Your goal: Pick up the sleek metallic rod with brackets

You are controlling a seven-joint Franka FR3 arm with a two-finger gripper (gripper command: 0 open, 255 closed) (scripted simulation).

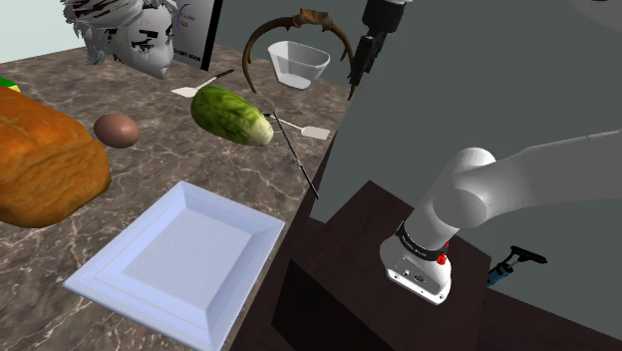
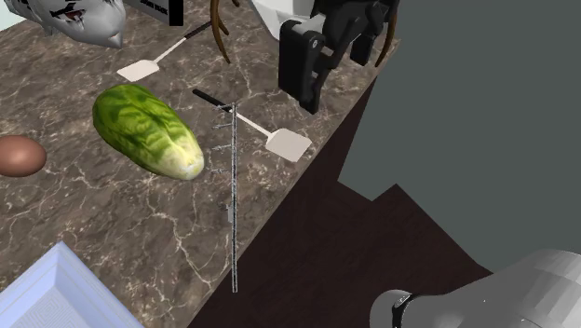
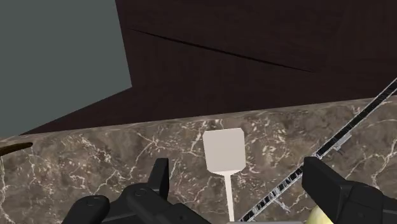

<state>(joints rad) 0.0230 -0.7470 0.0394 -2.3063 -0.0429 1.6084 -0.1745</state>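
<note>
Metallic rod (image 2: 234, 196) | looking thin, stiff, light (probably slippery) | best gripping mid-shaft, between brackets (image 2: 228, 211) | gripper (image 3: 236, 172) hanging wide open

A robot arm (image 1: 543, 175) of smooth, rounded, glossy white links, with a dark joint ring (image 1: 419, 239), small red marks (image 1: 443, 259) beside it, and an all-black gripper (image 3: 245, 181) with two blocky, angular fingers (image 3: 337, 188).

Thin metallic rod (image 2: 234, 200) lies slantwise across counter edge.
</note>
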